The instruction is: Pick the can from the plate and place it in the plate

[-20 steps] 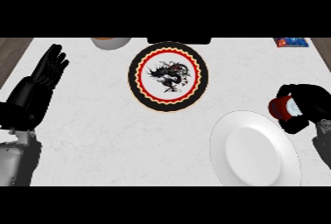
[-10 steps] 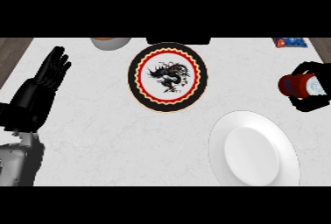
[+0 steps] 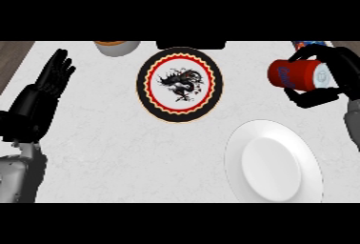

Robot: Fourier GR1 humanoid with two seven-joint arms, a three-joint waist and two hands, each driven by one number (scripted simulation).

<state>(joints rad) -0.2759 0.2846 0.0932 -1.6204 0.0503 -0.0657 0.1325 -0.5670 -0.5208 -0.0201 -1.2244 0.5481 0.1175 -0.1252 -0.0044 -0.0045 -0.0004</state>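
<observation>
Can (image 3: 299, 75), red, sits tilted at the upper right of the frame, clasped by the right hand (image 3: 341, 66). Judged light, rigid and smooth-sided; hold it around the mid-body. The white plate (image 3: 236, 143) lies below it, the patterned plate (image 3: 179, 83) at upper centre. The left hand (image 3: 42, 95) rests open at left.
</observation>
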